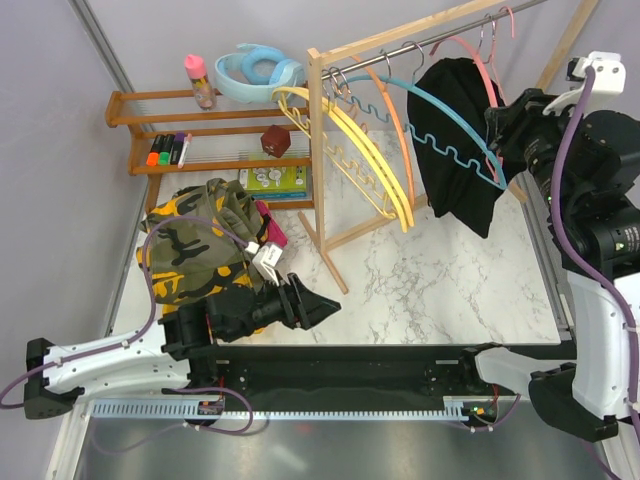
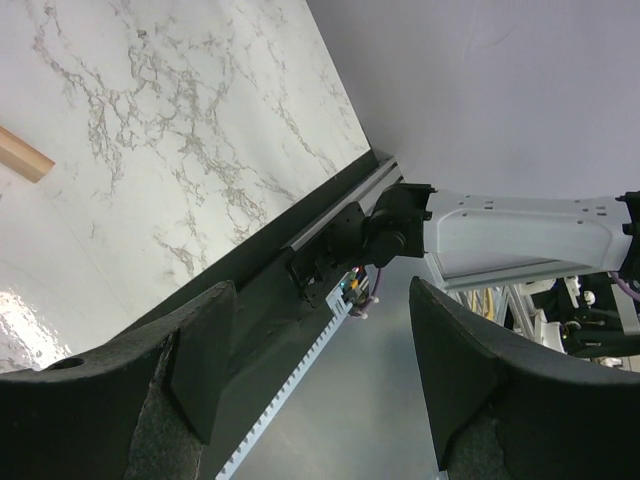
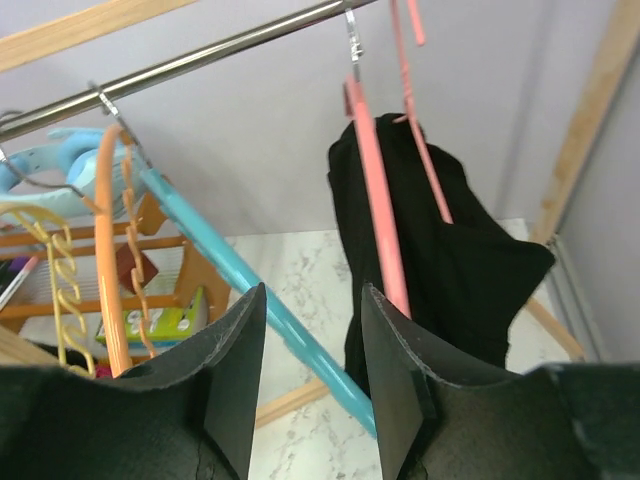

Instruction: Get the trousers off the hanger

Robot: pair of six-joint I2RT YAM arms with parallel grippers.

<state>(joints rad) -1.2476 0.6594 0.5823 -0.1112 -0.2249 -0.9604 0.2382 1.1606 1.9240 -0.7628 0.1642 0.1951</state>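
Plain black trousers [image 1: 455, 140] hang on a pink hanger [image 1: 478, 55] at the right end of the rack's metal rail [image 1: 420, 42]. In the right wrist view they [image 3: 440, 250] hang just right of the pink hanger [image 3: 375, 210]. My right gripper [image 1: 497, 128] is open and empty, close to the trousers' right side; a blue hanger [image 3: 215, 250] runs between its fingertips [image 3: 312, 295]. A pile with camouflage trousers [image 1: 195, 250] and a magenta piece [image 1: 271, 226] lies at the table's left. My left gripper [image 1: 312, 305] is open and empty beside the pile, also seen in its wrist view [image 2: 322, 292].
Yellow [image 1: 345, 140], orange [image 1: 395, 120] and blue [image 1: 440, 125] empty hangers hang on the wooden rack [image 1: 322, 150]. A wooden shelf [image 1: 150, 130] at the back left holds a pink bottle [image 1: 200, 80], markers [image 1: 168, 150], a red cube [image 1: 275, 138] and a green box [image 1: 272, 180].
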